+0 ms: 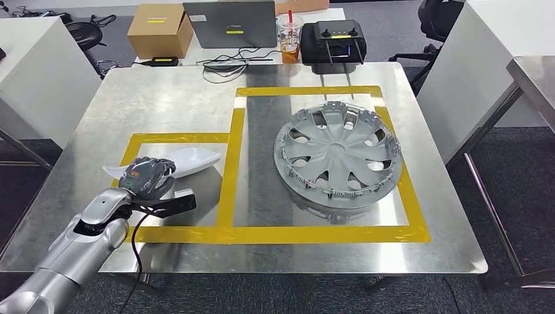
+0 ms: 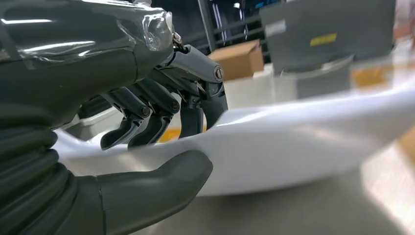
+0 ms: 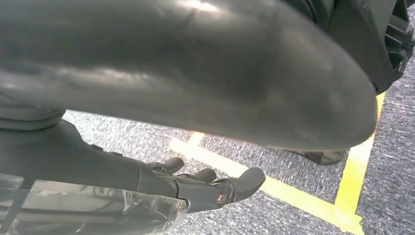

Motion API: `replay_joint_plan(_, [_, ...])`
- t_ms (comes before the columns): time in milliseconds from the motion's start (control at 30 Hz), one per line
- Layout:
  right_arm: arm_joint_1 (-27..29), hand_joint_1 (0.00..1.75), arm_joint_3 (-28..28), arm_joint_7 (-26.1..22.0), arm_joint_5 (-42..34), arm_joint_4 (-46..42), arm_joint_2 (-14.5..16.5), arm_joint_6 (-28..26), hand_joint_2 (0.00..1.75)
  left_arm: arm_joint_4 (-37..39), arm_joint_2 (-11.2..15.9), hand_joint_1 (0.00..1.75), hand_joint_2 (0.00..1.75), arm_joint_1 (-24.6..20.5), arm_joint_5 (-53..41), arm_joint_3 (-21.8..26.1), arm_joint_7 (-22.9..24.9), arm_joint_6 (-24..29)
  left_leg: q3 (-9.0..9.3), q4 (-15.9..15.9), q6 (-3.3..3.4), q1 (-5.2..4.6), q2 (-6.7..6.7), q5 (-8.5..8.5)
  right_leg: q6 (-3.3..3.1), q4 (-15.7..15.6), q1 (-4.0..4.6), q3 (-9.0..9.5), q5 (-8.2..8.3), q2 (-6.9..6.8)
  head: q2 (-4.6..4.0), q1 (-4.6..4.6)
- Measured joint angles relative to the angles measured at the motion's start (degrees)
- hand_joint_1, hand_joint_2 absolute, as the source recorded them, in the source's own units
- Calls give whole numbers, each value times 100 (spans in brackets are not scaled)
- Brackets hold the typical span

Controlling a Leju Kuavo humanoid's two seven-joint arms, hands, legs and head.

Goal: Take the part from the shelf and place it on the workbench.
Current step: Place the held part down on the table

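The left hand [image 1: 148, 176] holds the white plastic part [image 1: 191, 160], dark fingers [image 2: 147, 115] curled over its rim, thumb under it, low over the desk [image 1: 163, 98]. If the fingers let go unevenly, the part could tip or slide. The right hand [image 3: 195, 188] hangs empty, fingers loosely apart.

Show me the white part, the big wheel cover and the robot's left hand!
white part [image 1: 196, 159]: head view, on its bare end past the hand.
wheel cover [image 1: 338, 150]: head view, on its centre hub.
left hand [image 1: 148, 176]: head view, on the hand's back.
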Motion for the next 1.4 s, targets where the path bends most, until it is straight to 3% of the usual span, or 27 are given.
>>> replay_joint_plan(33, [-9, 0, 0, 11, 13, 8, 6, 1, 0, 128, -15, 166, 175, 22, -50, -1, 16, -13, -80, 117, -6, 12, 1, 15, 0, 1, 1, 5, -2, -1, 0, -1])
replay_joint_plan(67, [-22, 0, 0, 26, 25, 13, 12, 2, 0, 232, -30, 166, 175, 25, -89, -1, 27, -23, -39, -7, -2, 19, 1, 137, 2, 0, 2, 14, -5, -2, 0, -1])
replay_joint_plan(133, [-62, 0, 0, 53, 43, 21, 27, 4, 0, 397, -63, 83, 175, -19, -137, 1, 34, -26, 346, -799, 39, 16, 4, 523, 14, -3, 2, 47, -13, -8, 0, -1])
replay_joint_plan(200, [-112, 0, 0, 68, 50, 31, 51, 12, 0, 525, -100, 0, 175, -76, -166, 1, 8, -11, 685, -1444, 95, -19, 13, 716, 50, -12, 12, 74, -28, -14, 0, 3])
replay_joint_plan(267, [-145, 0, 0, 78, 50, 48, 74, 30, 0, 638, -126, 0, 175, -71, -162, 4, -80, 21, 743, -1558, 149, -64, 18, 704, 112, -30, 10, 84, -31, -15, 0, 4])
replay_joint_plan(333, [-146, 0, 1, 81, 49, 66, 90, 50, 0, 703, -147, 0, 87, -20, -82, 32, -248, 102, 791, -1631, 229, -62, 19, 769, 170, -13, 9, 64, -35, -18, 0, 8])
replay_joint_plan(400, [-131, 0, 2, 73, 33, 87, 99, 60, 0, 718, -197, 0, 0, 36, 125, 116, -459, 276, 840, -1720, 308, -41, 20, 856, 161, 326, 17, -107, -211, -22, 0, 21])
replay_joint_plan(467, [-117, 0, 1, 56, -4, 109, 105, 51, 0, 714, -285, 0, 0, 117, 530, 247, -704, 420, 832, -1736, 341, -50, 16, 877, 115, 1080, 13, -467, -541, -24, 0, 29])
replay_joint_plan(533, [-96, 0, -2, 42, -46, 123, 110, 21, 0, 669, -414, 0, 0, 256, 1278, 471, -1047, 427, 825, -1732, 346, -71, 12, 873, 139, 1602, 12, -732, -695, -25, 0, 28])
replay_joint_plan(567, [-86, 0, -3, 36, -66, 129, 113, 6, 0, 613, -494, 0, 0, 335, 1778, 621, -1254, 354, 824, -1726, 346, -78, 9, 869, 179, 1544, 11, -715, -641, -26, 0, 28])
replay_joint_plan(633, [-72, 0, -9, 20, -93, 139, 111, -13, 0, 408, -653, 0, 0, 483, 2907, 965, -1658, 49, 822, -1696, 329, -83, -1, 850, 265, 803, 9, -366, -343, -28, 0, 30])
replay_joint_plan(700, [-70, 0, -15, 2, -105, 143, 104, -8, 0, 95, -785, 0, 0, 615, 4004, 1311, -2004, -342, 803, -1638, 286, -109, -6, 807, 245, 116, 25, -20, -95, -27, 0, 24])
replay_joint_plan(733, [-67, 0, -17, -5, -105, 145, 99, -3, 0, -104, -837, 0, 0, 684, 4494, 1467, -2159, -531, 794, -1616, 264, -119, -6, 789, 203, -22, 36, 51, -43, -27, 0, 21])
replay_joint_plan(867, [-44, 0, -20, -12, -78, 148, 88, 36, 0, -1162, -966, 0, 0, 968, 6244, 2000, -2640, -1119, 729, -1479, 156, -89, -1, 683, 61, -56, 25, 70, 2, -25, 0, 8])
replay_joint_plan(933, [-42, 0, -20, -18, -68, 150, 79, 46, 0, -1703, -986, 0, 0, 1058, 6742, 2214, -2767, -1233, 484, -937, 86, -56, 3, 362, 24, -61, 4, 81, 6, -26, 0, -7])
replay_joint_plan(1000, [-35, 0, -20, -31, -74, 152, 76, 46, 0, -2203, -985, 0, 0, 1175, 7037, 2398, -2831, -1291, 120, -130, 36, -21, 5, -7, 9, -57, 6, 82, 8, -28, 0, -13])
replay_joint_plan(1033, [-26, 0, -21, -38, -79, 152, 77, 44, 0, -2423, -982, 0, 0, 1248, 7121, 2478, -2839, -1312, 10, 111, 24, -6, 6, -79, 10, -55, 7, 82, 8, -28, 0, -14])
replay_joint_plan(1067, [-16, 0, -22, -43, -86, 152, 79, 41, 0, -2612, -979, 0, 0, 1315, 7168, 2549, -2843, -1327, 10, 121, 21, 4, 8, -39, 11, -54, 7, 84, 9, -29, 0, -14])
replay_joint_plan(1100, [-7, 0, -23, -48, -93, 152, 83, 34, 0, -2778, -975, 0, 0, 1369, 7202, 2614, -2846, -1343, 133, -115, 26, 11, 10, 104, 12, -54, 7, 88, 9, -28, 0, -14])
replay_joint_plan(1167, [-1, 0, -26, -52, -102, 152, 93, 17, 0, -3056, -962, 0, 0, 1434, 7237, 2715, -2857, -1368, 581, -967, 58, 8, 13, 459, 21, -54, 17, 93, 11, -27, 0, -14])
replay_joint_plan(1233, [-2, 0, -34, -53, -105, 152, 102, 5, 0, -3255, -948, 0, 0, 1470, 7247, 2786, -2868, -1385, 864, -1496, 105, -20, 9, 623, 61, -54, 38, 82, 23, -28, 0, -11])
replay_joint_plan(1333, [1, 0, -46, -56, -107, 152, 105, 3, 0, -3427, -943, 0, 0, 1532, 7247, 2847, -2876, -1391, 878, -1573, 197, -39, 6, 680, 153, -68, 37, 58, 54, -30, 0, -10])
replay_joint_plan(1400, [3, 0, -51, -57, -105, 152, 105, 3, 0, -3503, -944, 0, 0, 1546, 7247, 2857, -2878, -1398, 868, -1650, 297, -25, 16, 764, 156, 132, 39, -46, -110, -31, 0, -1])
